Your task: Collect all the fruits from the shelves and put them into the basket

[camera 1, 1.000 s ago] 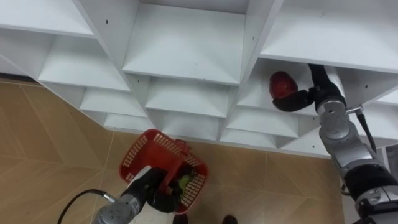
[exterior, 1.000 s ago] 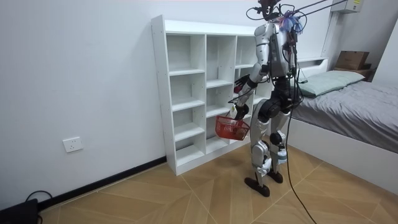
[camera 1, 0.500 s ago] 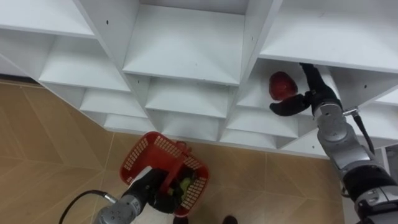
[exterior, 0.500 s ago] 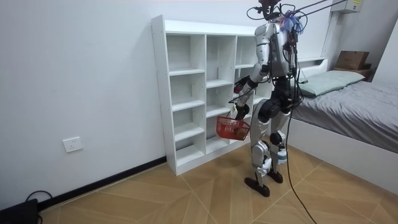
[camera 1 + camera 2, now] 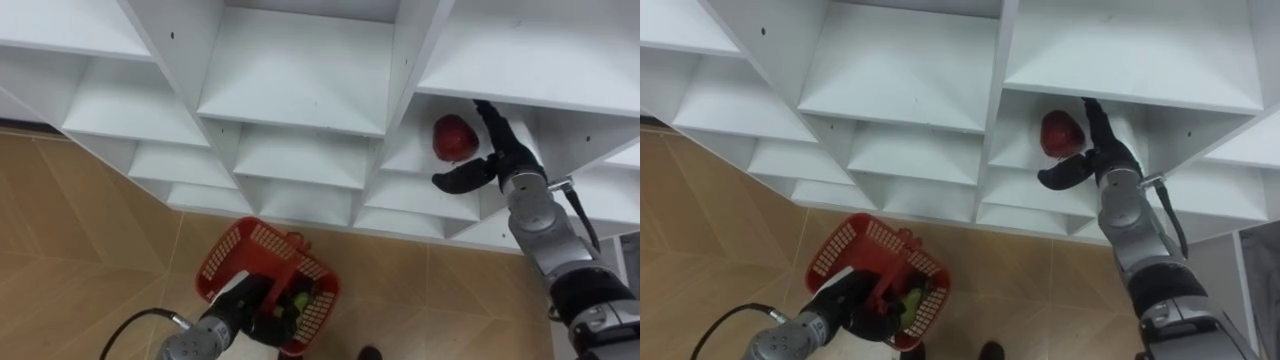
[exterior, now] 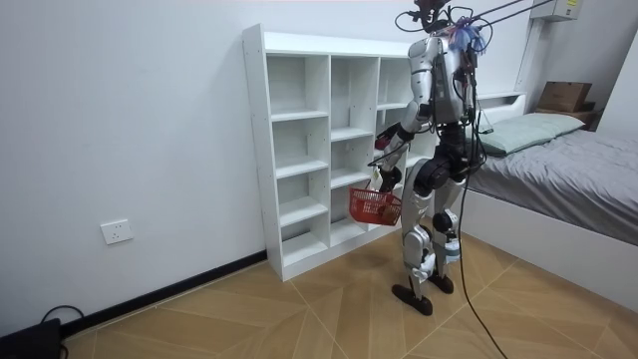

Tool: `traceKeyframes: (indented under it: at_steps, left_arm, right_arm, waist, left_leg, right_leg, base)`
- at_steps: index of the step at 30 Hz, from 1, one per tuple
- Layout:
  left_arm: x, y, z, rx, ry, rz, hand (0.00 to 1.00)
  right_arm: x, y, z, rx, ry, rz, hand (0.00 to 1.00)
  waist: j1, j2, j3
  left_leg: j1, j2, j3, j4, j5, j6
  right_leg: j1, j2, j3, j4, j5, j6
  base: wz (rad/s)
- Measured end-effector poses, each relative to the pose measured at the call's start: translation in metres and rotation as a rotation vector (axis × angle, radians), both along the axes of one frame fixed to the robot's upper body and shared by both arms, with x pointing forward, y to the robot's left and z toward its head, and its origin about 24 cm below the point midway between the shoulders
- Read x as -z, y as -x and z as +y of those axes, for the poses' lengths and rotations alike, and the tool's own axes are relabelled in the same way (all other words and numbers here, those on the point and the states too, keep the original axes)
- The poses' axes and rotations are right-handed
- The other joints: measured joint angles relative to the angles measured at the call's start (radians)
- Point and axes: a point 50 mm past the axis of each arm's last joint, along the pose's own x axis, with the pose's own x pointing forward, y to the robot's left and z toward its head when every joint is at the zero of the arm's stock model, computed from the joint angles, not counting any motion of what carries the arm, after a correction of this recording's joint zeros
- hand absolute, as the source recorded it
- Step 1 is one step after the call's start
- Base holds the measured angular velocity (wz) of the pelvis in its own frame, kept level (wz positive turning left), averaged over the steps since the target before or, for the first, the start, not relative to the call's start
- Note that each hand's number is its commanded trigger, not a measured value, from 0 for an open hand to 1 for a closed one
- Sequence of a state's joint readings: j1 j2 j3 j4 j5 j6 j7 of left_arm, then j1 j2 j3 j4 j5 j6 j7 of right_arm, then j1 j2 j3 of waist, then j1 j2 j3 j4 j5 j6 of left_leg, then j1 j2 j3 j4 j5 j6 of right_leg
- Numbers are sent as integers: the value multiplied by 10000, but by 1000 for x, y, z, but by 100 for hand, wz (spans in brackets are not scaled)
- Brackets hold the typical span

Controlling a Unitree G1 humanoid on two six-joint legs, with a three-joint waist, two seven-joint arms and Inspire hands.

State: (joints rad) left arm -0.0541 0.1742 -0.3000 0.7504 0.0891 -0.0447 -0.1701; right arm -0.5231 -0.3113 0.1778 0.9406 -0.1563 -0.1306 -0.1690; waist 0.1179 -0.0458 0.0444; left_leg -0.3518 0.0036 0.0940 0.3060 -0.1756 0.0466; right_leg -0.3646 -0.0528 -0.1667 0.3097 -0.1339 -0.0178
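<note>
The red fruit (image 5: pixel 455 138) in a compartment of the closet (image 5: pixel 300 70) is being cupped by the right hand (image 5: pixel 497 155), fingers spread wide and perhaps not touching, while the red basket (image 5: pixel 235 255) is being held below by its handle in the curled left hand (image 5: pixel 250 305) to receive it

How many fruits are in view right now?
2: a red fruit in the shelf compartment beside the right robot hand, and a green fruit in the red basket; the basket may hide more.

My black fingers (image 5: pixel 462 177) are by a red fruit (image 5: pixel 455 138). The closet (image 5: pixel 300 70) is white. My basket (image 5: pixel 250 238) is red with little holes, with a green fruit (image 5: pixel 297 296) inside. The floor (image 5: pixel 80 220) is brown with slanted strips.
</note>
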Motion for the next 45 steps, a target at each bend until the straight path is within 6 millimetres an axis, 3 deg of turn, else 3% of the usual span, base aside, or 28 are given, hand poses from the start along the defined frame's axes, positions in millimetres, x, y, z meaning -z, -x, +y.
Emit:
traceKeyframes:
  at_steps: [7,25,26,27,30,45]
  left_arm:
    - [-2,-3,-1,39,23,-126,100]
    - [-4,-8,-3,59,54,-243,100]
    - [-4,-8,-3,58,55,-237,100]
    - [-4,-7,-3,53,55,-218,100]
    - [-2,-6,-2,36,35,-150,100]
    - [-2,-6,-3,21,33,-124,100]
  right_arm:
    - [0,0,1,-88,16,52,0]
    - [1,0,3,-217,-32,110,0]
    - [1,0,3,-223,-25,112,20]
    - [1,0,3,-233,-19,118,59]
    - [1,0,3,-309,-27,160,100]
    - [1,-1,7,-422,-250,194,100]
  waist:
    - [2,-14,87]
    - [7,19,71]
    - [7,21,70]
    - [7,24,68]
    - [5,30,65]
    - [1,62,45]
  left_leg:
    - [-19,0,-4,-2,0,1]
    - [-6,3,12,16,0,1]
    - [-5,3,12,16,0,1]
    - [-5,3,12,16,0,1]
    - [-3,4,12,17,0,0]
    - [165,6,70,-3,7,10]
  right_leg:
    - [-18,-3,-13,0,0,0]
    - [-22,-1,19,8,6,-9]
    - [-22,-1,20,9,6,-9]
    - [-22,-1,21,10,6,-9]
    - [-22,-1,22,11,6,-9]
    - [107,-9,9,35,10,-17]
  base:
    - [0]
    - [0]
    - [0]
    - [0]
    - [0]
    - [0]
